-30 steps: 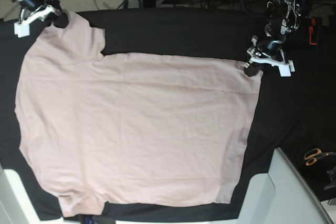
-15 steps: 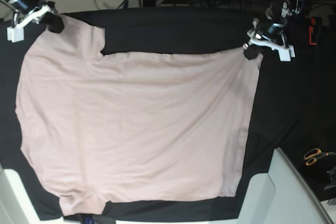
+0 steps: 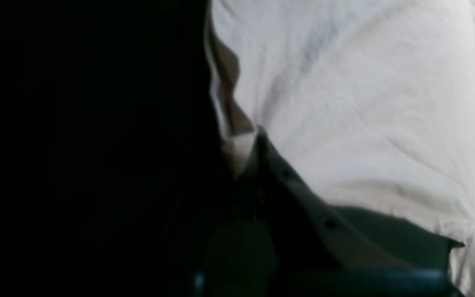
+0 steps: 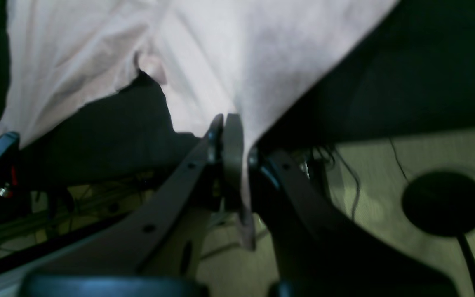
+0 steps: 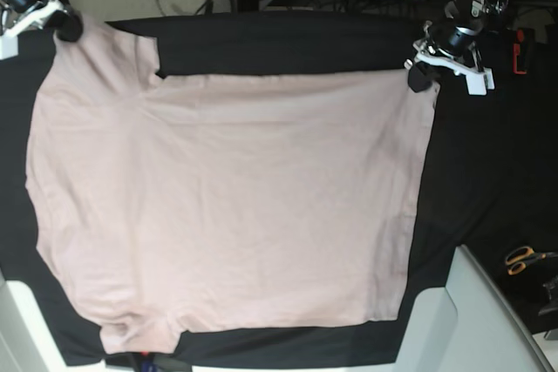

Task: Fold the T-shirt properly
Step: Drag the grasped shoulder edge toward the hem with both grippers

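Left gripper [image 5: 420, 76] is clamped on the far hem corner of the T-shirt [image 5: 227, 206]; right gripper [image 5: 66, 29] is clamped on the tip of the far sleeve, w/ cloth pinched between its jaws in the right wrist view. Shirt's far edge is lifted off the black table cloth [image 5: 288, 45], the near part still lying on it, body running across the base view from one arm to the other. Both grips sit on the far edge, so all the cloth lies toward the near side of both. Looks like the fold has to carry that edge over toward the near edge, both arms together. Orange scissors [image 5: 523, 259] lie well clear on the left arm's side.
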You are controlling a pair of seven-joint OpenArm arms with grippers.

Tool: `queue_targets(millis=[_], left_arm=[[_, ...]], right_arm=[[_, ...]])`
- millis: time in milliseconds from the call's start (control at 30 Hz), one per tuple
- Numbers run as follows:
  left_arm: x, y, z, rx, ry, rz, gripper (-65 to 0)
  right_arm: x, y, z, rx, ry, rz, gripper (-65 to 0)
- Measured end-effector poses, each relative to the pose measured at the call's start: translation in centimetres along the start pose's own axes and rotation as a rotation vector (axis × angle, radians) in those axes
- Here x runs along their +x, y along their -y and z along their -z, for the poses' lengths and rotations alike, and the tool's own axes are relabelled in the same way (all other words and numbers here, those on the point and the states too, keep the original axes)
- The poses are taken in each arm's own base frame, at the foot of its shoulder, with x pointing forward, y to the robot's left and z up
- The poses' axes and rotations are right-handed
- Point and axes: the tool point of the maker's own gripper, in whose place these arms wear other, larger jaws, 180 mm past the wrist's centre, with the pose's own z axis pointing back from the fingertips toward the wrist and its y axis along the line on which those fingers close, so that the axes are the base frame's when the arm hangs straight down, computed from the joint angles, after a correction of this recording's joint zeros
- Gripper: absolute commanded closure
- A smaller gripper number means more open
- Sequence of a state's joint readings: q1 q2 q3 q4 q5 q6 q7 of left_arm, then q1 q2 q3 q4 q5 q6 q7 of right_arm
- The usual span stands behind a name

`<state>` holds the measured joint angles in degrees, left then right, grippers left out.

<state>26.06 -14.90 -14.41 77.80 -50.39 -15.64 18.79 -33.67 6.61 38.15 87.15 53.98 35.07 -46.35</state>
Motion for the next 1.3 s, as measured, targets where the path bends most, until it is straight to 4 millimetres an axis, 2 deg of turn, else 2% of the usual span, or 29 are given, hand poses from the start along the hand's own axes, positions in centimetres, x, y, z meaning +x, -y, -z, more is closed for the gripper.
queue_targets(millis=[433,633,867,1000,1067,1167,1300], left_arm=[[-2.1,-1.2,-1.4,0.030,-0.042,-0.007,0.0],[0.0,-2.0,-2.6,0.056,0.012,0.003,0.0],[0.9,-0.9,-1.7,0.043,0.021,0.069,0.0],[-0.4,0.2,-0.5,0.045,-0.029,0.108,0.0],[-0.7,0.8,0.0,0.031,-0.042,0.109,0.0],[0.6,1.2,0.7,0.028,-0.030,0.123,0.0],[2.4,2.7,2.2,-0.002,-0.035,0.138,0.0]], right_arm=[[-0.7,0.1,-0.8,-0.013,-0.031,-0.016,-0.6],[-1.0,-0.8,-0.7,0.001,-0.048,-0.023,-0.6],[1.8,-2.2,1.3,0.032,-0.035,-0.039,-0.6],[3.6,-3.5,2.5,0.066,-0.018,-0.070,-0.6],[4.7,-3.5,3.0,0.047,-0.006,-0.033,-0.6],[5.9,-3.7,3.4,0.047,0.012,-0.033,-0.6],[8.1,-3.6,4.0,0.048,0.030,-0.054,-0.6]])
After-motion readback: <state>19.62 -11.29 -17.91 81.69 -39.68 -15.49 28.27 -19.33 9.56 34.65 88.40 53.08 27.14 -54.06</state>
